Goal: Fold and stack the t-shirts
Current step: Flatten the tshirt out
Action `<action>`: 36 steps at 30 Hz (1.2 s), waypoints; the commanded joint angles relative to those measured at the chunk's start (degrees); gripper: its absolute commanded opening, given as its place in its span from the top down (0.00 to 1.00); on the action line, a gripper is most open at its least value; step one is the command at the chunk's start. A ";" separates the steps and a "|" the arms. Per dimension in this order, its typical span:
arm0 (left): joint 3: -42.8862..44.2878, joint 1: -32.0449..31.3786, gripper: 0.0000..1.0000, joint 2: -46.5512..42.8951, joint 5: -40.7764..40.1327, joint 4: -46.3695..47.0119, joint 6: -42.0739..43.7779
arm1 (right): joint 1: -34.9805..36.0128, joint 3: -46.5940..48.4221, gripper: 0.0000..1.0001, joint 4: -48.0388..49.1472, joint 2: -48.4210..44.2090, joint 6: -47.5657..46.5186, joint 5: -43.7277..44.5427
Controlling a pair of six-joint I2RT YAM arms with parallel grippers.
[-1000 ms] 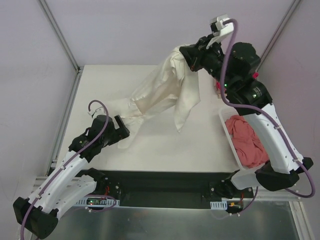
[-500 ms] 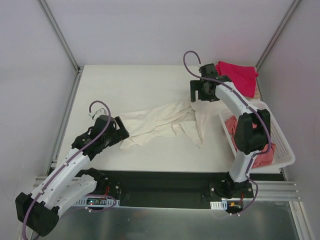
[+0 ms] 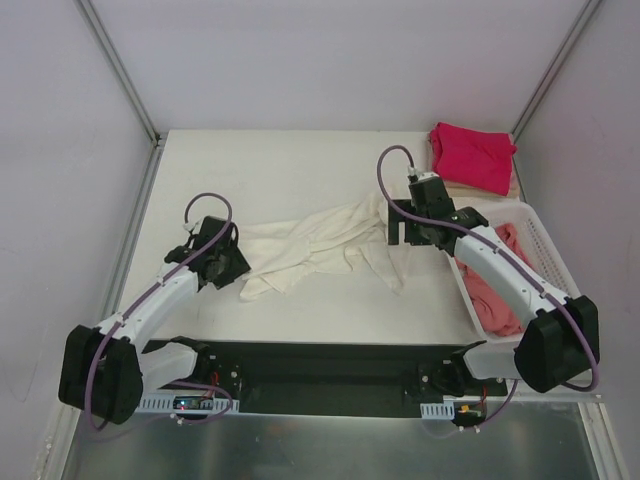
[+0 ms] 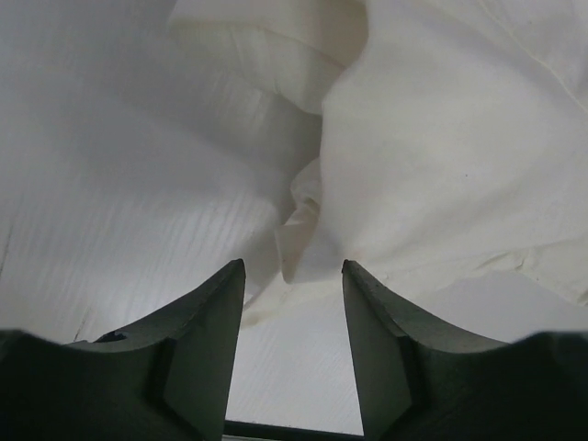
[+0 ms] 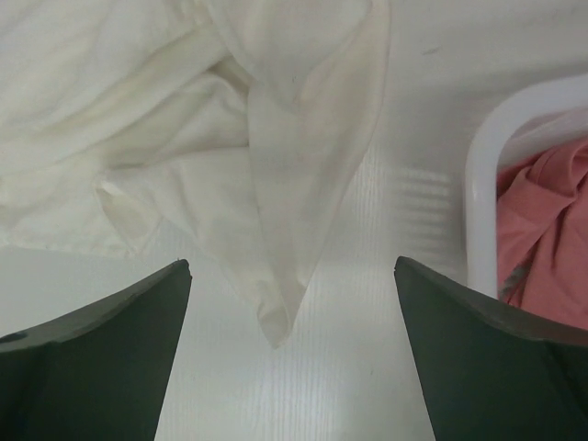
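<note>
The cream t-shirt [image 3: 320, 243] lies crumpled across the middle of the table. My left gripper [image 3: 233, 262] is at its left end. In the left wrist view the left gripper [image 4: 292, 266] is partly open, with a fold of the cream t-shirt [image 4: 441, 138] just past the tips and part of its edge between the fingers. My right gripper [image 3: 400, 230] hovers wide open over the cloth's right end. A pointed corner of the cream t-shirt [image 5: 276, 276] lies loose ahead of the right gripper [image 5: 292, 263]. A folded magenta-red t-shirt [image 3: 472, 155] rests on a tan one [image 3: 480, 187] at the back right.
A white slotted basket [image 3: 548, 262] stands along the table's right side with a salmon-pink t-shirt [image 3: 492, 292] bunched inside. Its rim [image 5: 478, 184] is close to the right gripper's right finger. The table's edge rail runs along the left.
The right gripper let go of the cream t-shirt, which dropped flat onto the table, and came down toward the front, open. The left gripper's jaws narrowed and edged up to the shirt's left end.
</note>
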 commanded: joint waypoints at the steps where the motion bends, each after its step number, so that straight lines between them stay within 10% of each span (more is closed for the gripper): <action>1: 1.66 0.60 0.54 3.71 5.29 5.53 1.61 | 2.23 -6.25 0.03 0.92 -2.44 3.66 1.04; 9: 5.09 0.86 1.00 7.68 9.94 6.41 4.69 | 4.60 -10.66 0.03 -0.48 -6.74 4.80 2.27; 22: 1.83 0.86 1.00 -14.72 14.34 6.59 4.33 | 7.24 -14.53 0.01 1.00 -0.88 9.37 5.34; 36: 4.47 0.86 1.00 -25.11 8.19 4.92 4.95 | 7.16 -0.21 0.25 4.79 19.79 10.69 9.91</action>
